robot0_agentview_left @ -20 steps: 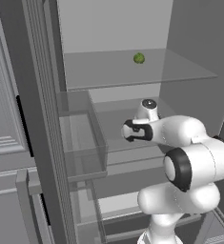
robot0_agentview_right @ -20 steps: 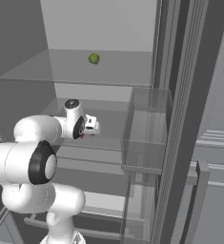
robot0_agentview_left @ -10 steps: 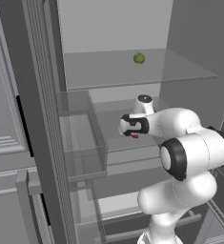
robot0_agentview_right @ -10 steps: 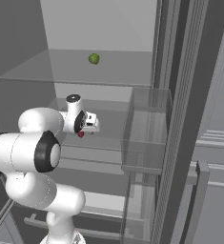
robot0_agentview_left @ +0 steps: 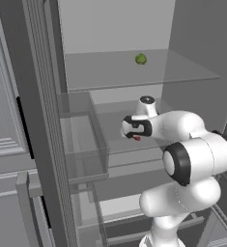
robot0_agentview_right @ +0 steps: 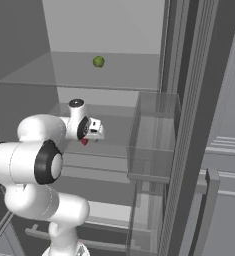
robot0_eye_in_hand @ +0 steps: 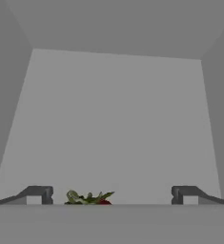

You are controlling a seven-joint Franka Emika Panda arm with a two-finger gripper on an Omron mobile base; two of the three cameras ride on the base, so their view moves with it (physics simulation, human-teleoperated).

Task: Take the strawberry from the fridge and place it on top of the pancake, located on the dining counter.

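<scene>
The fridge (robot0_agentview_left: pixel 192 29) stands open with pale grey walls and glass shelves. The strawberry (robot0_agentview_left: pixel 136 138) is a tiny red fruit lying on the middle shelf, also seen as the strawberry (robot0_agentview_right: pixel 84 142) just under the hand. My gripper (robot0_agentview_left: pixel 129 129) reaches in over that shelf. In the hand view the strawberry (robot0_eye_in_hand: pixel 90 198) with its green leaves sits low between the fingertips (robot0_eye_in_hand: pixel 39 194), closer to the left one, and my gripper (robot0_eye_in_hand: pixel 112 195) is open around it without touching. The pancake and the dining counter are out of view.
A small green round fruit (robot0_agentview_left: pixel 141 59) rests on the upper glass shelf (robot0_agentview_left: pixel 110 72), also seen as the green fruit (robot0_agentview_right: pixel 98 61). A clear door bin (robot0_agentview_left: pixel 81 140) juts out at the left, another bin (robot0_agentview_right: pixel 154 140) at the right. The fridge's back wall (robot0_eye_in_hand: pixel 113 119) lies ahead.
The arm has barely moved, bringing the hand up slightly over the strawberry. The jaws have stayed wide.
</scene>
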